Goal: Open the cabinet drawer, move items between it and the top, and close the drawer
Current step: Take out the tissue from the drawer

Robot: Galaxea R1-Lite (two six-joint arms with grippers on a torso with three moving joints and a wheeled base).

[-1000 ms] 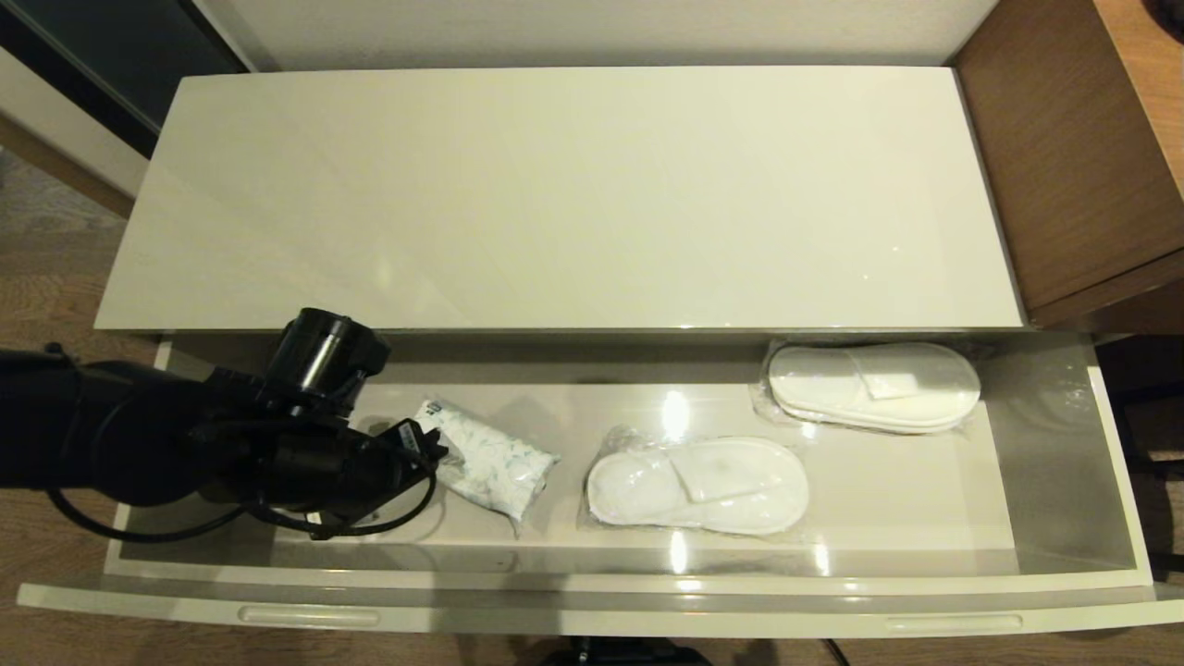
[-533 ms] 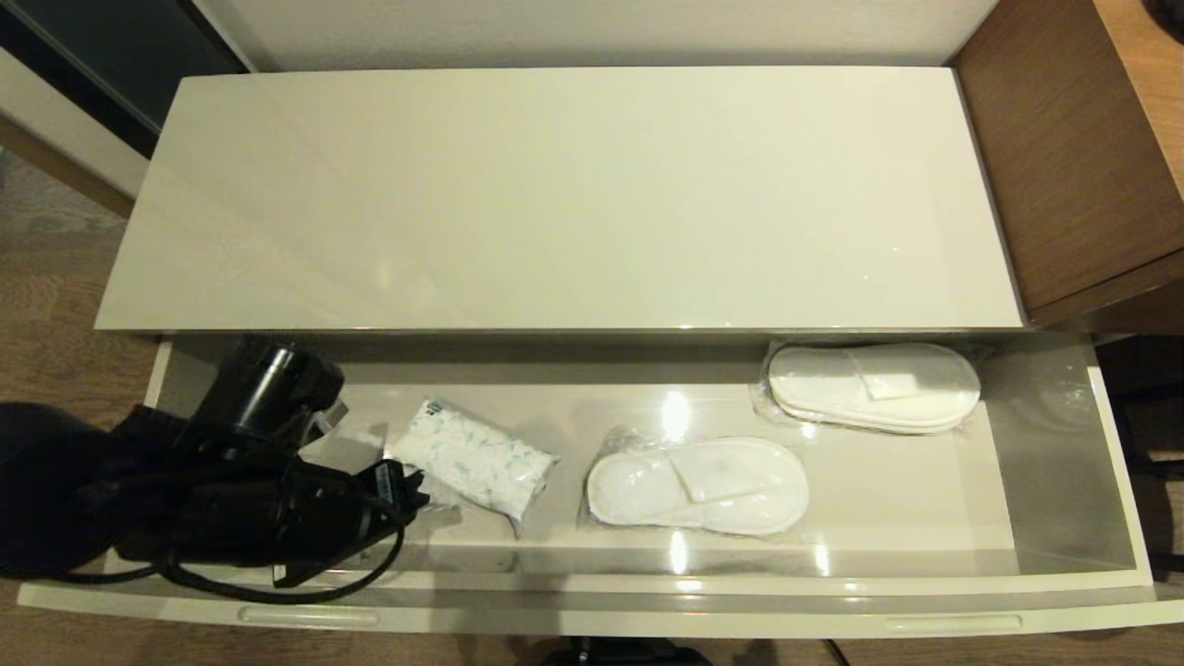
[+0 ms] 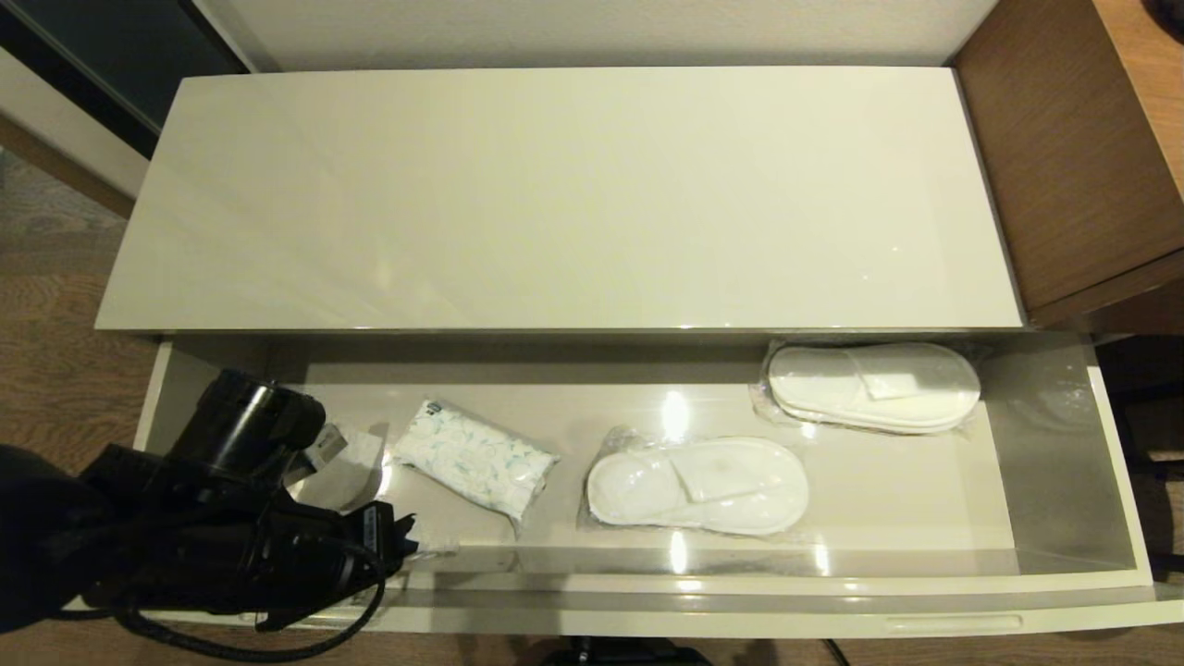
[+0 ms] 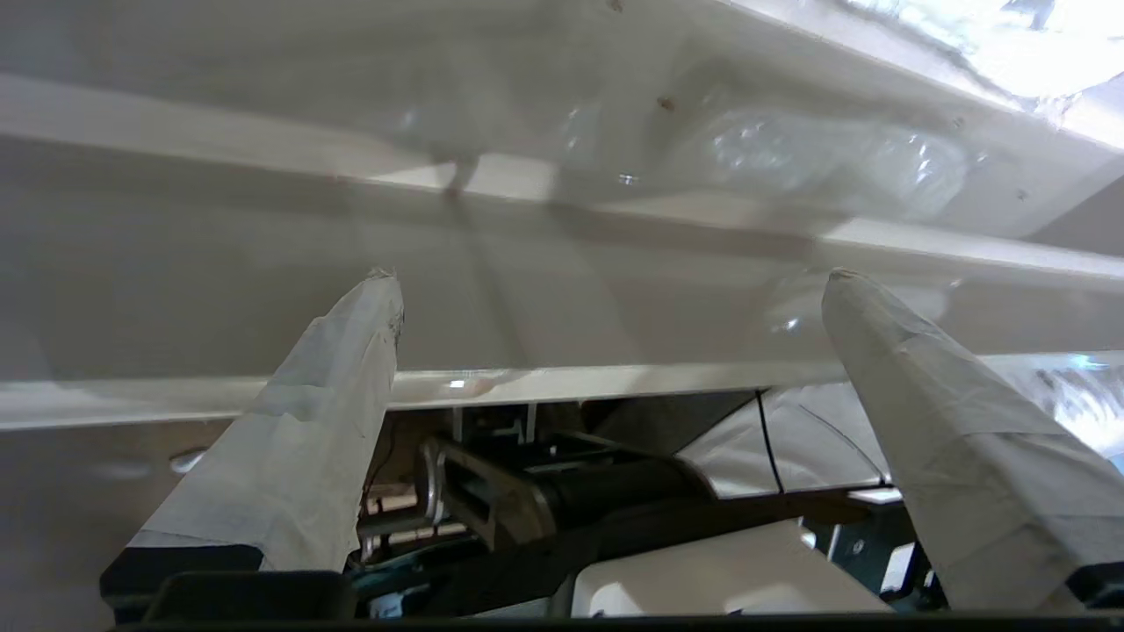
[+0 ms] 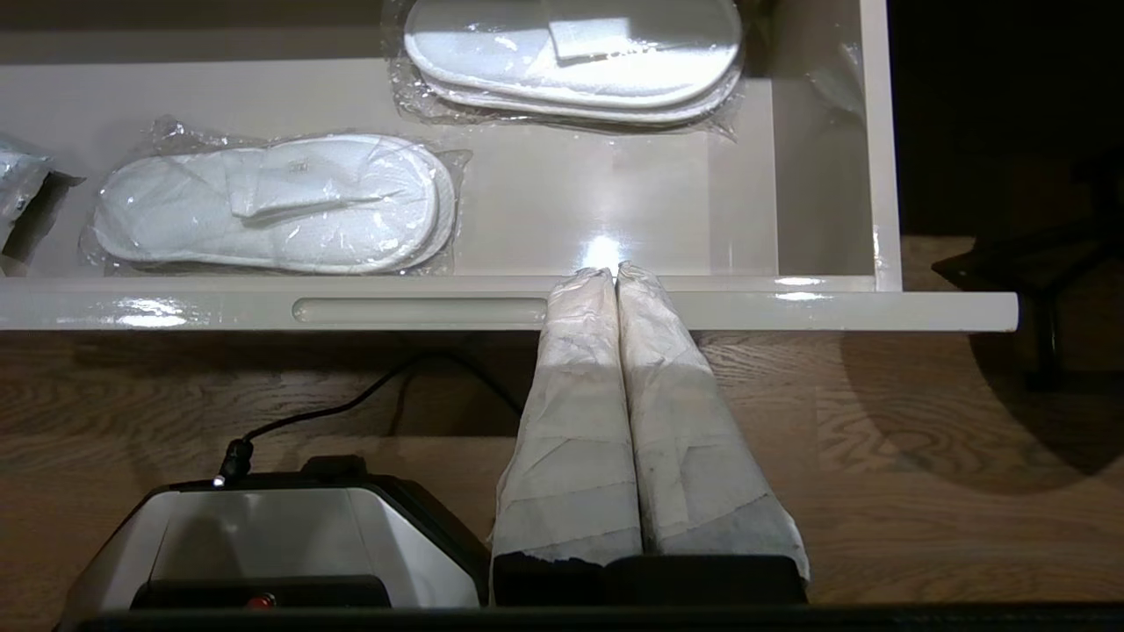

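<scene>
I have the left gripper [image 3: 407, 536] low over the near left corner of the open drawer [image 3: 1054, 444], its jaws spread wide apart with nothing between them; in the left wrist view the two taped fingers [image 4: 316, 421] stand well apart with only the drawer's glossy walls ahead of them. The tissue pack [image 3: 474, 457] lies on the drawer floor just beyond and to the right of those jaws, near them but not touching, angled with its labelled end toward the back left. Further to the right of the jaws, past the tissue pack, I see a wrapped pair of white slippers [image 3: 698, 483] flat on the drawer floor, and a second wrapped pair [image 3: 874, 385] further still, toward the back right corner under the edge of the worktop [image 3: 573, 194]. The worktop sits behind the jaws, well apart from them. My right gripper [image 5: 615, 274] is parked below the drawer front, over the wooden floor [image 5: 878, 421], its jaws pressed together and holding nothing; from its wrist camera the fingertips line up with the drawer's front edge just right of a slot handle [image 5: 420, 310], though I cannot tell whether they touch it. From those jaws the nearer slippers [image 5: 272, 200] lie ahead to the left and the other pair [image 5: 571, 53] further ahead at the back. Brown wood furniture [image 3: 1064, 157] stands at the worktop's right end.
</scene>
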